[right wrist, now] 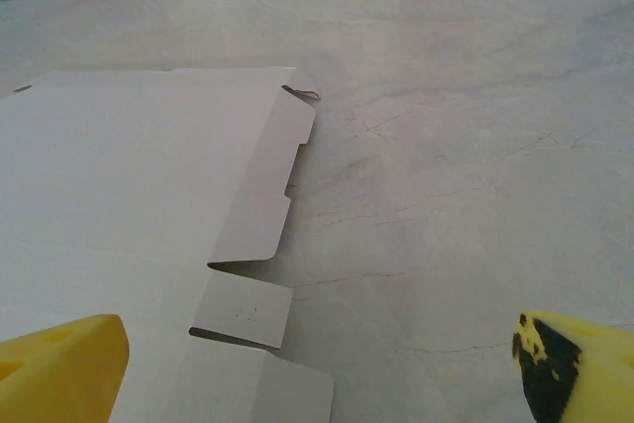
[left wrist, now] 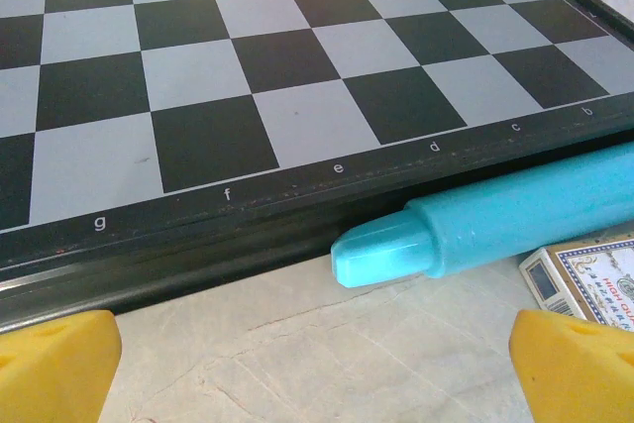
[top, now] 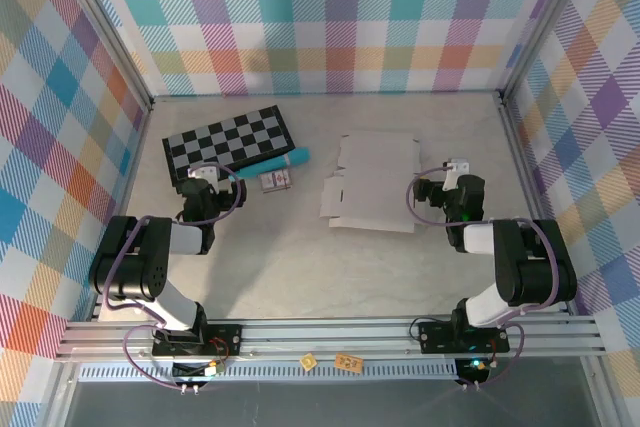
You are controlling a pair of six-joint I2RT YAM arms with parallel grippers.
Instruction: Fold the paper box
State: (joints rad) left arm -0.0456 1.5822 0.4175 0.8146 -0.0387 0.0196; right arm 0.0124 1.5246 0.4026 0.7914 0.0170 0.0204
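Now | box (top: 372, 184) flat mid-table, unfolded | our left gripper (top: 205, 179) gapes by board (top: 228, 142), right gripper (top: 432, 192) gapes beside box, both empty | risk: thin card may slide or crumple if we pinch one flap without holding the sheet.

Left wrist cam: the checkerboard (left wrist: 297, 66) runs off frame at 9, 12 and 3 o'clock, but you still get all four rows. The teal tube (left wrist: 495, 220) gets chopped at 3 o'clock, rounded end only. The printed card (left wrist: 584, 279) is cut at 4 o'clock, and its print is mostly too fine to read. Right wrist cam: the paper box (right wrist: 129, 195) spills out at 9 and 6 o'clock. The left gripper (left wrist: 317, 369) and right gripper (right wrist: 317, 364) both have their yellow tips clipped at 7 and 5 o'clock. From the top, two little tan tags (top: 308, 359) on the front rail (top: 400, 332) are too small to make out.
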